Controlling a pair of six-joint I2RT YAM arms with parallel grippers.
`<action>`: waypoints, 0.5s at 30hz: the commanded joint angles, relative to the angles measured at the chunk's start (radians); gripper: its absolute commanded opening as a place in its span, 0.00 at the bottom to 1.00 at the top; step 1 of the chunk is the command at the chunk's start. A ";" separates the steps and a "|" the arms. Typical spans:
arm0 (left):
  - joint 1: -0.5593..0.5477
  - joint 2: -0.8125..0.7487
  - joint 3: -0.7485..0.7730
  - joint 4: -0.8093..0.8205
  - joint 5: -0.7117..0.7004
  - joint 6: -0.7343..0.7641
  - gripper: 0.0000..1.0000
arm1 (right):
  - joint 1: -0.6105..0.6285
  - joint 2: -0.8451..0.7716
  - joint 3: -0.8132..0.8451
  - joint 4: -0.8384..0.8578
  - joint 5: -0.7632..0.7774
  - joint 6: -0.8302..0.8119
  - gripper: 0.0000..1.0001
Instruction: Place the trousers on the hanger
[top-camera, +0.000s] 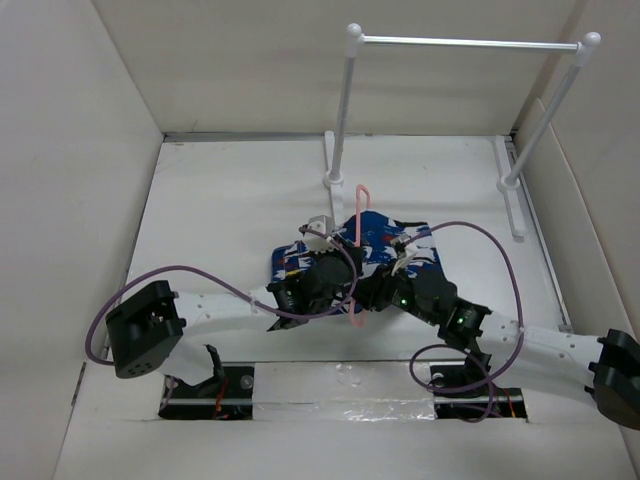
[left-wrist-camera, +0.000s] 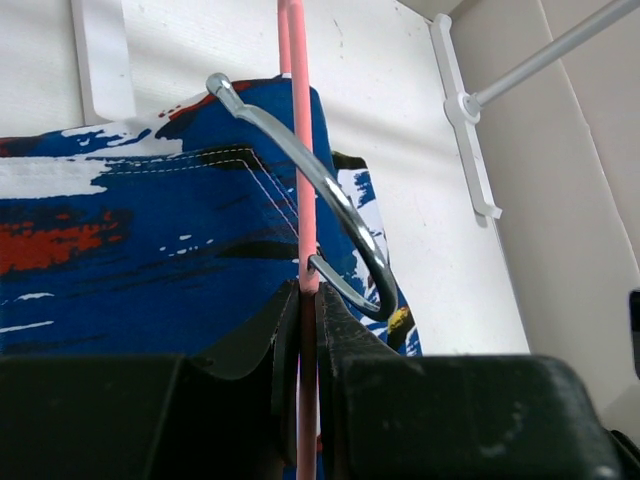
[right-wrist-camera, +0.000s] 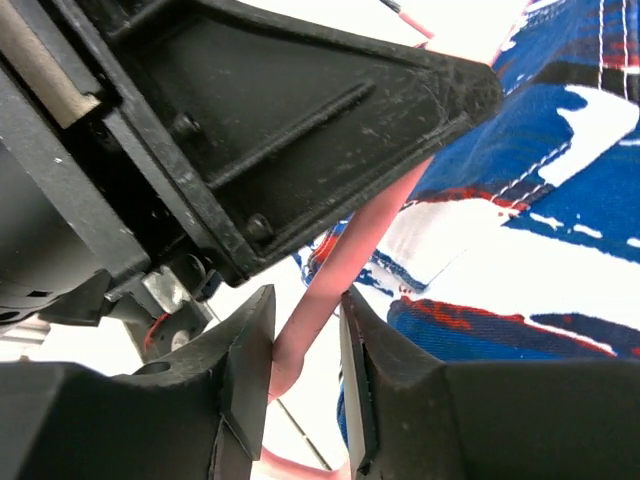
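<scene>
The blue splashed trousers (top-camera: 420, 262) lie crumpled on the white table under both grippers. The thin pink hanger (top-camera: 357, 230) stands upright on edge over them. My left gripper (top-camera: 340, 268) is shut on the hanger's pink bar (left-wrist-camera: 298, 150) just below its metal hook (left-wrist-camera: 345, 205), with the trousers (left-wrist-camera: 130, 250) spread behind. My right gripper (top-camera: 372, 292) is open, its jaws close on either side of a slanting pink bar of the hanger (right-wrist-camera: 370, 250) near a rounded corner. The trousers (right-wrist-camera: 520, 270) lie just beyond the right gripper (right-wrist-camera: 305, 320).
A white-posted rack with a silver rail (top-camera: 470, 42) stands at the back of the table; its base strip (left-wrist-camera: 470, 110) shows to the right. Cardboard walls (top-camera: 60, 200) enclose the table. The left gripper's black body (right-wrist-camera: 280, 120) hangs directly above the right fingers.
</scene>
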 joint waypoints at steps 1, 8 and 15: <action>-0.010 -0.062 0.034 0.112 0.000 -0.017 0.00 | -0.027 -0.008 -0.014 0.128 -0.054 0.005 0.41; -0.010 -0.051 0.029 0.121 0.025 -0.017 0.00 | -0.074 0.020 -0.020 0.165 -0.173 0.002 0.35; -0.010 -0.060 0.023 0.130 0.017 0.000 0.00 | -0.108 0.049 -0.007 0.185 -0.245 0.005 0.19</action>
